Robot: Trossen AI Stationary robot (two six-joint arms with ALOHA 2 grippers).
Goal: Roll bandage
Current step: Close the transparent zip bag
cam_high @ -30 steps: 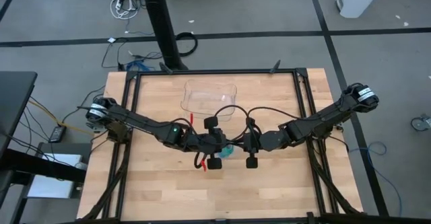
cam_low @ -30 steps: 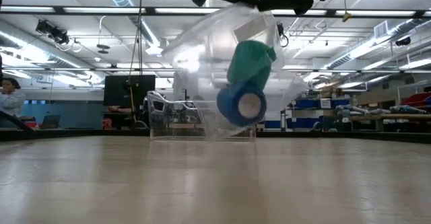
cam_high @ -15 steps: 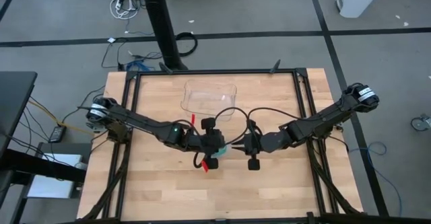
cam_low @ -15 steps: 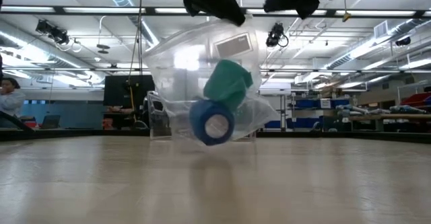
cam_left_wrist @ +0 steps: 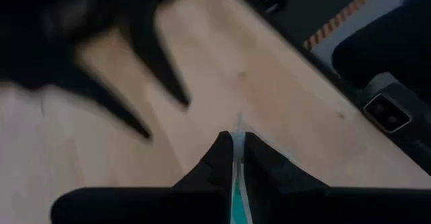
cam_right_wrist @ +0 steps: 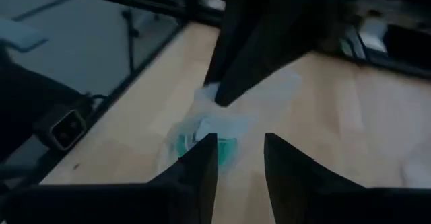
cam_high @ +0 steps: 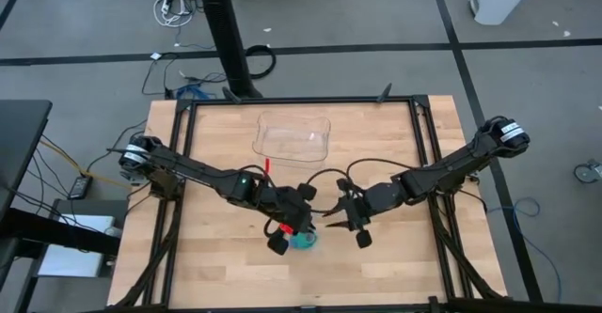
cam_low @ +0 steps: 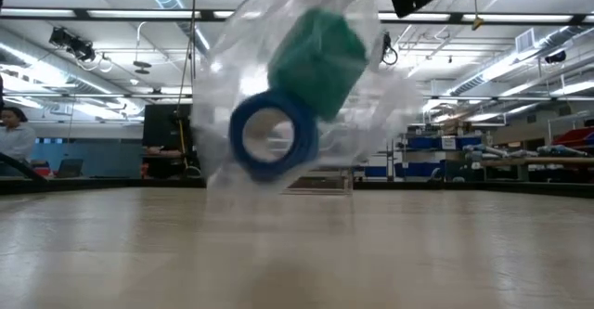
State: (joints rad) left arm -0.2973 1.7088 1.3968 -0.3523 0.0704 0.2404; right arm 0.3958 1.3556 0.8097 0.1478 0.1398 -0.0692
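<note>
Left tool (cam_left_wrist: 236, 158) clenched on clear bag holding bandage (cam_low: 317, 51) — right tool (cam_right_wrist: 240, 151) released

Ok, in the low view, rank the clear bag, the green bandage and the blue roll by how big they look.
1. clear bag: plainly the largest, wrapped around both of the others.
2-3. green bandage and blue roll: they look about alike, so I won't rank them.

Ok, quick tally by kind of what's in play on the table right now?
Teal-green bandage: 1
Bright-blue roll: 1
Clear plastic bag around both: 1
Clear tray: 1
Total: 4
</note>
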